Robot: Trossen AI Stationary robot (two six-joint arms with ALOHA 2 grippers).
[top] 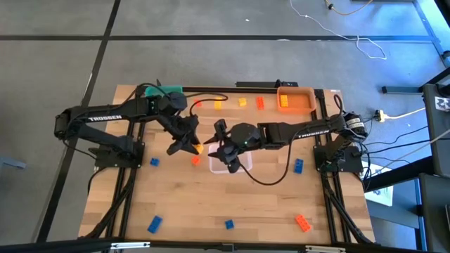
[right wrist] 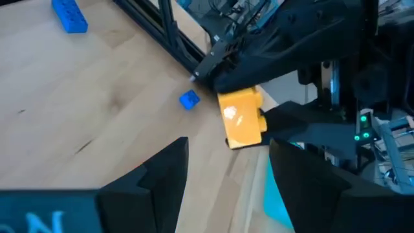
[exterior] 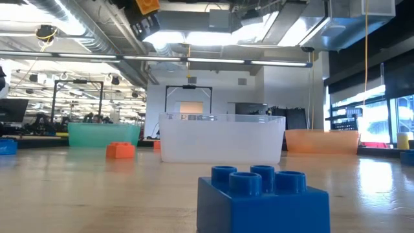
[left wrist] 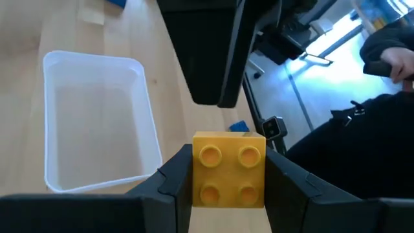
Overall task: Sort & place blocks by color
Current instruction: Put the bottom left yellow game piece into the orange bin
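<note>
Low view, nearest: 1 blue block (exterior: 262, 199) on the tabletop (exterior: 97, 194); behind it the clear bin (exterior: 222, 138).
Left end effector (left wrist: 223, 184): raised over mid-tabletop beside the clear bin, clamped on 1 yellow block (left wrist: 229, 169).
Right end effector (right wrist: 223, 175): fingers apart, empty, facing the yellow block.
Blue blocks, high view: 4 on the tabletop.
Far edge: teal bin (top: 169, 91), orange bin (top: 296, 99).
</note>
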